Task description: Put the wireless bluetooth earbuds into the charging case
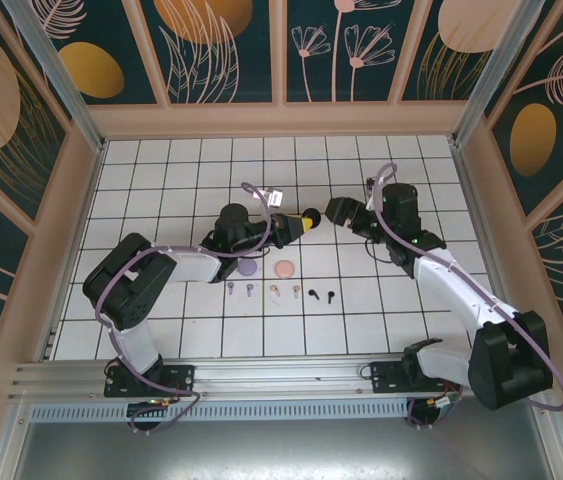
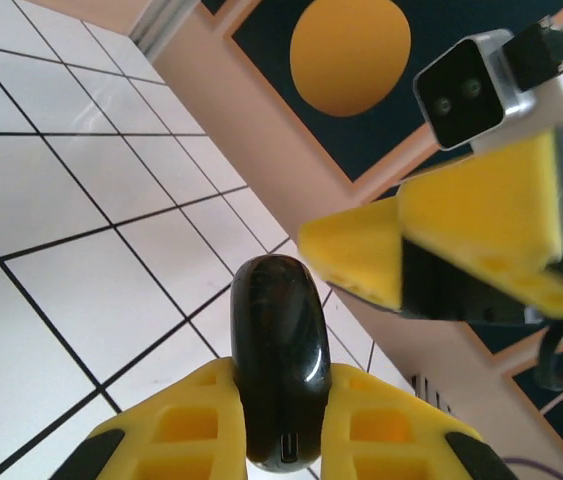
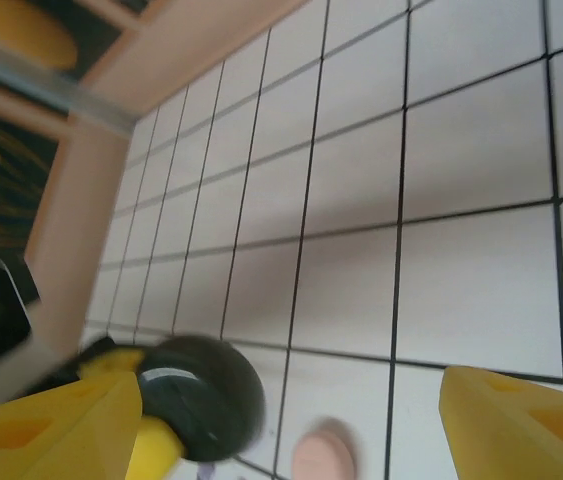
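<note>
The worktop [image 1: 161,180] is covered with white tiles. The left arm [image 1: 186,265] reaches over it from the left and passes just behind the purple case [image 1: 248,268]. This case lies flat, and the pink case [image 1: 285,268] lies flat near it on the right, not touching.

Just in front of the two cases there is one row. The purple earbuds [image 1: 231,291] are at the left, then the pink earbuds [image 1: 293,291], then the black earbuds [image 1: 313,293]. All six lie free and apart from one another, and none is in a case.

Behind the pink case, the left tool [image 1: 304,222] is closed on the black case [image 1: 312,217] and holds it off the worktop. In the left wrist view this case stands on its edge between the yellow fingers [image 2: 191,420], with a small port at its lower end.

Directly to the right, the right tool [image 1: 339,212] faces it with its jaws wide apart and holds nothing. The black case is very close to one of its fingers [image 3: 61,430]. I cannot tell if they touch.
</note>
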You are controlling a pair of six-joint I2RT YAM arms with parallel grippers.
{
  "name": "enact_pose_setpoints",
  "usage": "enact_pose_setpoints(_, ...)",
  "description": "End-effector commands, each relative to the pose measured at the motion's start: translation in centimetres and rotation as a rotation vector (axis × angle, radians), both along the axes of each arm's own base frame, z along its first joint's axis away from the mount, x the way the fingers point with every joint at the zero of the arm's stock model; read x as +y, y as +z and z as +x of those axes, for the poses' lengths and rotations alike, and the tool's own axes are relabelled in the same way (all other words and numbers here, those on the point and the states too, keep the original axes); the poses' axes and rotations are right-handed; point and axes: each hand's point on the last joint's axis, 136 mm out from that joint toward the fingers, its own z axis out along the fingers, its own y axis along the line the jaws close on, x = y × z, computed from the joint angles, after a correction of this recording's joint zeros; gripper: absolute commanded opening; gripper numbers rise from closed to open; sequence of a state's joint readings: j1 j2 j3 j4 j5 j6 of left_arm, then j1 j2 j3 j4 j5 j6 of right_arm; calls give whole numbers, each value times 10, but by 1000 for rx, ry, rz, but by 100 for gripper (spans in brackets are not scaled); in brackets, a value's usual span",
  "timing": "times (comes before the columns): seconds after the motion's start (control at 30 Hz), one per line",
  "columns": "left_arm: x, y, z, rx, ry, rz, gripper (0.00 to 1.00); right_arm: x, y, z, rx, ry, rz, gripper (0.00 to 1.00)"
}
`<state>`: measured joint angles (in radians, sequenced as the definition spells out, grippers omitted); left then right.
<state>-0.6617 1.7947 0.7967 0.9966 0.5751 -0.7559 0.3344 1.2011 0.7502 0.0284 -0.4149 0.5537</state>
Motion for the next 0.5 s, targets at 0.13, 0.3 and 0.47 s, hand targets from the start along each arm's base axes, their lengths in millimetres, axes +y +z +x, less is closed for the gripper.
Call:
enact_pose_setpoints(0.13,-5,18,-19,-46,-115,8,0,20,20,-13,-173,190,29,76)
enact_pose_setpoints(0.3,-6,21,-17,-48,-112,7,0,23,16,-14,-167,213,41,73)
enact_pose_setpoints(0.47,-6,23,-14,-54,-99,8,0,29,7,-19,-144,242,51,69)
